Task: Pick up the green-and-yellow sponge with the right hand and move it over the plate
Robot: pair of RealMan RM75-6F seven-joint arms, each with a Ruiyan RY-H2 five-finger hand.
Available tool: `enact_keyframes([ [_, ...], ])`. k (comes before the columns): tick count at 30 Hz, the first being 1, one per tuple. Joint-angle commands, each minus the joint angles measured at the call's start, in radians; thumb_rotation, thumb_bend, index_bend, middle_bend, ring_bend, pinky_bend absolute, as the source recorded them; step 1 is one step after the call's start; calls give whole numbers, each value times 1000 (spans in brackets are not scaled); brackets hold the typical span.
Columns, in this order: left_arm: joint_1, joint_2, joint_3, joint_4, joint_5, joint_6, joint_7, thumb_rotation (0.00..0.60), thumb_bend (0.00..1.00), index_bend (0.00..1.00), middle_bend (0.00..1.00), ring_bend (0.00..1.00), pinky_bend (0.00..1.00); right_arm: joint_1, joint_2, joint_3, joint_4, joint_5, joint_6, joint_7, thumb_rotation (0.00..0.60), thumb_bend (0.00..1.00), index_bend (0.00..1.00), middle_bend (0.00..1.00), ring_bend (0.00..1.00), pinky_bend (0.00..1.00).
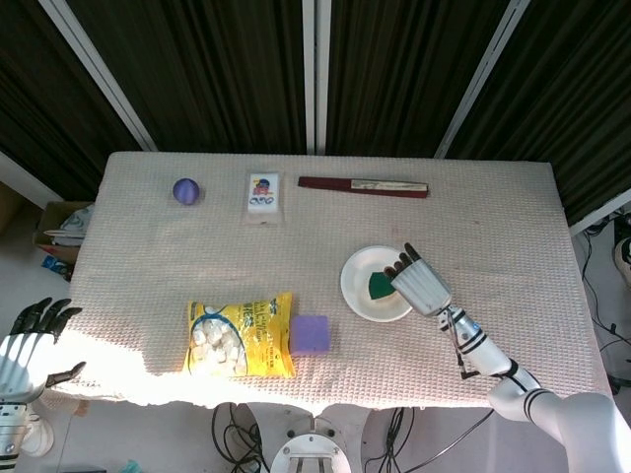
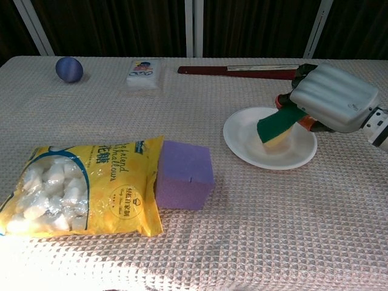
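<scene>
So I have the green-and-yellow sponge (image 2: pixel 277 126) in my right hand (image 2: pixel 330 98), fingers curled around its upper end, green side up and yellow layer underneath. It hangs tilted, the low end pointing down toward the middle of the plate (image 2: pixel 242 140). From the chest view its lower corner looks very close to the plate surface, maybe touching; I cannot tell which. The head view agrees: the sponge (image 1: pixel 379 287) sits inside the plate's outline (image 1: pixel 355 291), with my right hand (image 1: pixel 418 282) over the plate's right side.

By my reckoning the pick-up is done and the carry is essentially done too, since the sponge is over the plate. What is left, if anything, is only to hold it steady there; the task says nothing about letting go.

My left hand (image 1: pixel 22 347) is off the table's near left corner, fingers spread and holding nothing.

Elsewhere on the table are the yellow snack bag (image 2: pixel 79 188), the purple block (image 2: pixel 185 174) touching its right edge, and a blue ball (image 2: pixel 68 68) at the far left.
</scene>
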Motion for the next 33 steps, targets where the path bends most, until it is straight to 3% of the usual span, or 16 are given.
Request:
enact_keyframes([
  [1, -1, -2, 0, 1, 0, -1, 0, 600, 16, 234, 146, 83, 131, -12, 8, -4, 4, 2, 17, 21, 600, 577, 1000, 725, 487, 294],
  [10, 4, -4, 5, 0, 0, 1, 0, 600, 16, 237, 146, 83, 131, 1, -44, -39, 73, -17, -25, 4, 600, 578, 1000, 727, 500, 291],
  [16, 7, -8, 5, 11, -6, 0, -9, 600, 16, 237, 146, 83, 131, -16, -20, -37, 103, -1, -14, 16, 600, 578, 1000, 730, 507, 292],
  [25, 6, -7, 2, 10, -1, 5, -9, 600, 16, 237, 146, 83, 131, -21, 30, -7, 50, 20, 39, 44, 600, 577, 1000, 731, 508, 296],
  [33, 10, -7, 5, 5, -2, 8, -5, 600, 17, 238, 146, 83, 131, 23, -39, -23, 35, -2, -18, 21, 600, 578, 1000, 731, 508, 296],
])
